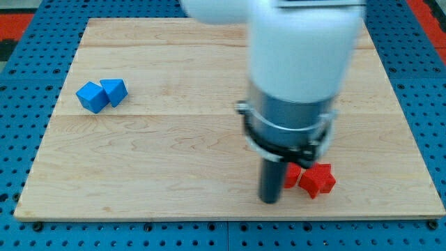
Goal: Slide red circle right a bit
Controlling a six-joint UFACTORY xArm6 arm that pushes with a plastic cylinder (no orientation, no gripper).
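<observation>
My dark rod comes down from the white and grey arm body at the view's centre right, and my tip [270, 200] rests on the board near its bottom edge. Right beside the tip, on its right, a red block [293, 176] shows only partly from behind the rod; its shape cannot be made out, so I cannot tell if it is the red circle. A red star-shaped block [318, 180] lies just to the right of that block, touching it.
Two blue blocks sit together at the view's upper left: a blue cube-like block [91, 97] and a blue block [114, 91] touching it. The wooden board [174, 153] lies on a blue pegboard table. The arm body hides the board's upper right.
</observation>
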